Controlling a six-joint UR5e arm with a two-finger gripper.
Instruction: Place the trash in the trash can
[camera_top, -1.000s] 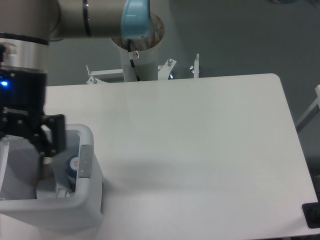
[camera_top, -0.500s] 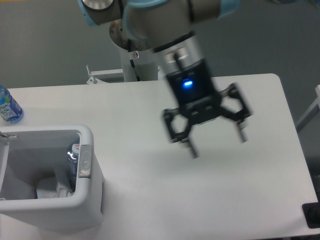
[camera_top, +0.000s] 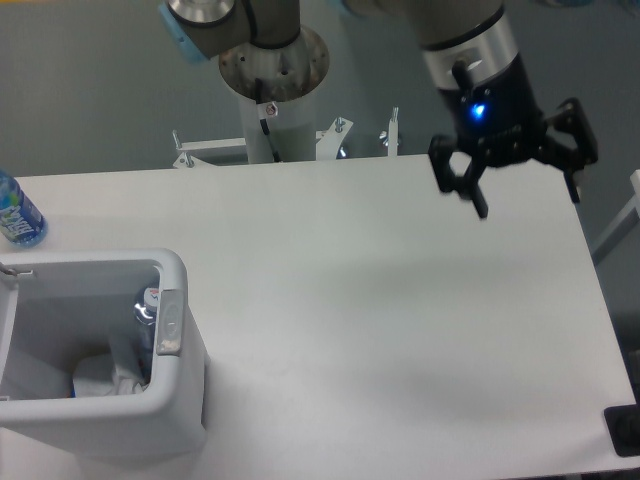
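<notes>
The white trash can (camera_top: 182, 400) stands at the table's front left. Inside it a clear plastic bottle (camera_top: 146, 330) leans against the right wall, and crumpled white paper (camera_top: 100, 378) lies on the bottom. My gripper (camera_top: 527, 202) is open and empty, held above the table's far right, well away from the can.
A blue-labelled bottle (camera_top: 17, 214) stands at the table's left edge behind the can. The arm's base column (camera_top: 275, 105) rises behind the table's back edge. A black object (camera_top: 625, 432) sits by the front right corner.
The gripper left the trash can, crossed the table to the right and now hangs over the far right, open. The bottle stays inside the can.
</notes>
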